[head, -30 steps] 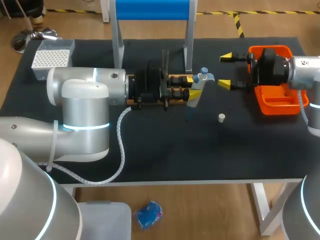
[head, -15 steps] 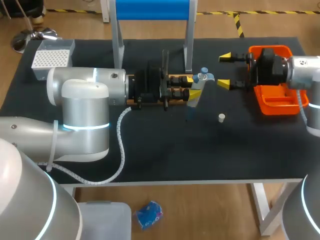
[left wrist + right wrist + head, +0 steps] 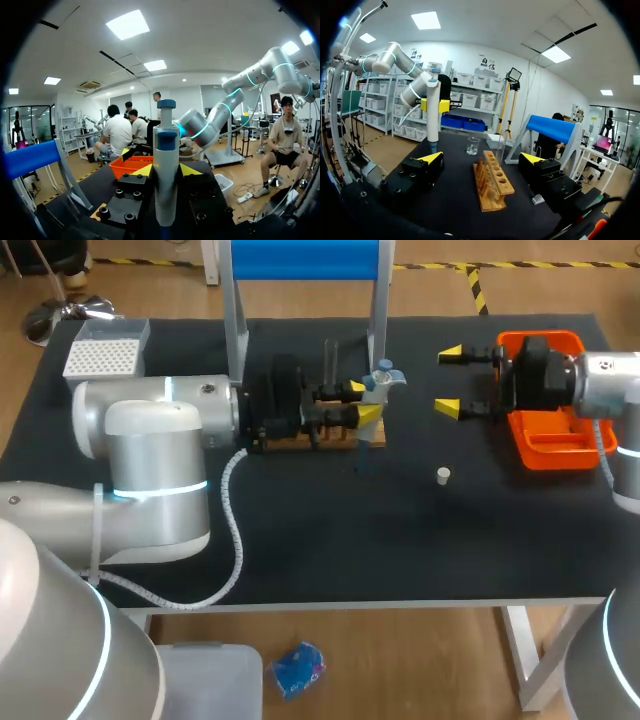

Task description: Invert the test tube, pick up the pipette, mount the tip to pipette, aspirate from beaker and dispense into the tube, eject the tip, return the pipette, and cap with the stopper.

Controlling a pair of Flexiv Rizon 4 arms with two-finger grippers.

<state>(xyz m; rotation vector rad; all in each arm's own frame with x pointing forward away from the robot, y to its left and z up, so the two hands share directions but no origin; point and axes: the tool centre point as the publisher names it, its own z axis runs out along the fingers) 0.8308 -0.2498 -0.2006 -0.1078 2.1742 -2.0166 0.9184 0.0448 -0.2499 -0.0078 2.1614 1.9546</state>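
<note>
- Your left gripper (image 3: 362, 400) sits near the middle of the table (image 3: 300, 530) and is clamped on the pipette (image 3: 380, 380). In the left wrist view the pipette stands upright between the 2 yellow tips, touched from both sides.
- The pipette hangs clear of the tabletop, just off the right-hand end of the wooden rack (image 3: 300, 435), with its blue button on top.
- Your right gripper (image 3: 449, 381) is released. Its 2 yellow tips stand well apart with nothing between them. It hovers at 3 o'clock from the pipette, just left of the orange tray (image 3: 545, 450).
- In the right wrist view the rack (image 3: 492, 182) lies ahead of the open fingers, and the beaker (image 3: 473, 145) stands beyond the rack's far end. The pipette (image 3: 433, 112) is upright in the other arm's grip, off to the side of the beaker.
- A thin glass test tube (image 3: 330, 360) stands upright at the rack's far side. You cannot tell from these views which end is up.
- The white stopper (image 3: 443, 475) lies alone on the table at 5 o'clock from the pipette, apart from both grippers.
- The tip box (image 3: 105, 350) sits at the table's 10 o'clock corner.
</note>
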